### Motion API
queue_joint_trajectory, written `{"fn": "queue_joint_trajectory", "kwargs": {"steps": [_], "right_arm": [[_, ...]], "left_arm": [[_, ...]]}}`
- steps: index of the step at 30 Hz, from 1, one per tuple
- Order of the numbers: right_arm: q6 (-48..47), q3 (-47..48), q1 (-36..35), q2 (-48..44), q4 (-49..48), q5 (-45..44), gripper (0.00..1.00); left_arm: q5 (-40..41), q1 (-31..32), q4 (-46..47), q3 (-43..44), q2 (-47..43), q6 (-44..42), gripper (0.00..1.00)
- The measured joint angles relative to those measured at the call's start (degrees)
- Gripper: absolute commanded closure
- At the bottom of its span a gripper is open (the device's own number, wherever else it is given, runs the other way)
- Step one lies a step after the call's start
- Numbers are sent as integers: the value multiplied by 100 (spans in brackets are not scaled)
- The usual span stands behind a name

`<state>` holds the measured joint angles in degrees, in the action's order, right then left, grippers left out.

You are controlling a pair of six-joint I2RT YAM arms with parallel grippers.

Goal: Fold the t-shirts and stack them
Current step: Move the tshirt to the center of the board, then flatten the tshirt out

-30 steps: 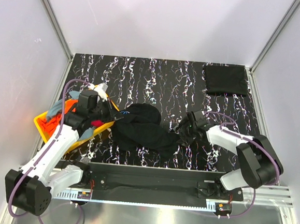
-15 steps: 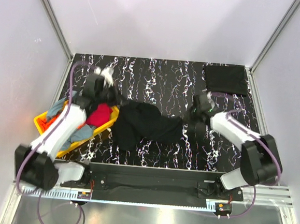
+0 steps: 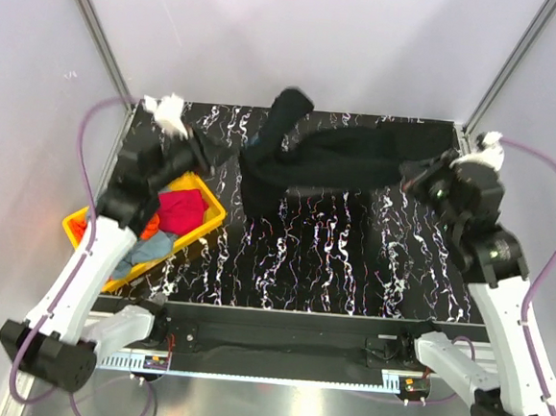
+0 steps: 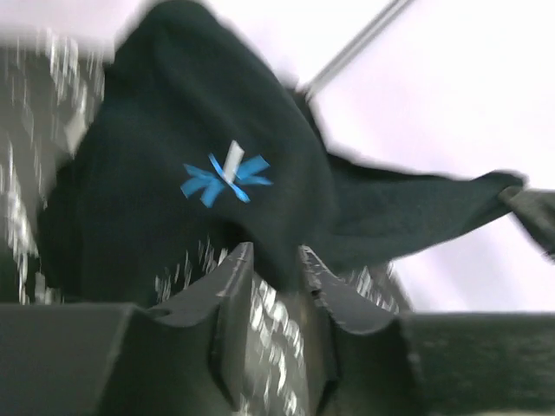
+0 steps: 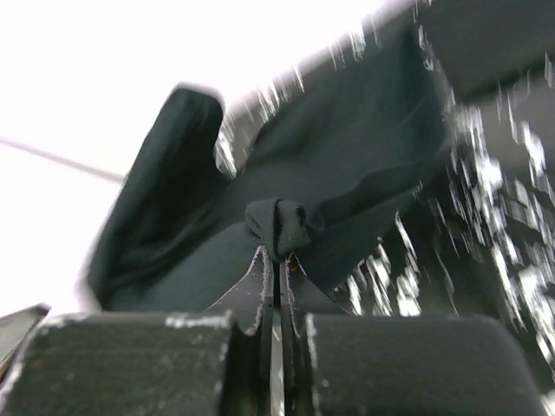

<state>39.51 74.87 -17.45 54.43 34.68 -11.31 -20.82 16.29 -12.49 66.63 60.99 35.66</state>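
Note:
A black t-shirt (image 3: pixel 344 160) hangs stretched in the air over the back of the table, one end bunched up high (image 3: pixel 288 108). My right gripper (image 3: pixel 417 173) is shut on a pinched fold of it (image 5: pixel 279 224) at its right end. My left gripper (image 3: pixel 226 154) is at the shirt's left end. In the left wrist view its jaws (image 4: pixel 273 256) stand apart, with the marbled table showing between them and the cloth's edge at their tips. A light-blue starburst print (image 4: pixel 224 178) shows on the shirt just above. More t-shirts, magenta (image 3: pixel 181 210), grey-blue (image 3: pixel 149 251) and orange (image 3: pixel 79 226), lie in the tray.
The yellow plastic tray (image 3: pixel 209 224) sits at the table's left edge, below my left arm. White walls with metal corner posts (image 3: pixel 99 35) close in the black marbled table (image 3: pixel 332 260) on three sides.
Both arms have swung up and back, lifting the black shirt off the table and stretching it between them. The right jaws shut on the cloth; the left jaws have just parted.

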Motion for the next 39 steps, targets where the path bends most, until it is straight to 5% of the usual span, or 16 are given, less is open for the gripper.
{"fn": "queue_joint_trajectory", "kwargs": {"steps": [6, 11, 30, 33, 34, 37, 39], "right_arm": [[157, -2124, -2, -468, 280, 785, 100], [796, -3397, -2, -780, 986, 940, 100], [1690, -4015, -2, -1569, 741, 776, 100], [1690, -4017, -2, -1508, 651, 785, 100], [1690, -4017, -2, -1508, 643, 782, 100], [1685, -4017, -2, -1541, 597, 772, 100], [1685, -4017, -2, -1572, 566, 754, 100]], "left_arm": [[7, 236, -354, -2568, -538, 160, 55], [251, 584, -1088, -2896, -407, 0, 49], [1438, 1784, -1665, 2575, 5327, -1198, 32], [1661, 1921, -1860, 2964, 5923, -1314, 48], [1698, 1952, -1917, 2977, 6024, -1340, 66], [1810, 2006, -2223, 2966, 6214, -1368, 100], [1878, 2000, -2339, 2957, 6181, -1412, 100]]}}
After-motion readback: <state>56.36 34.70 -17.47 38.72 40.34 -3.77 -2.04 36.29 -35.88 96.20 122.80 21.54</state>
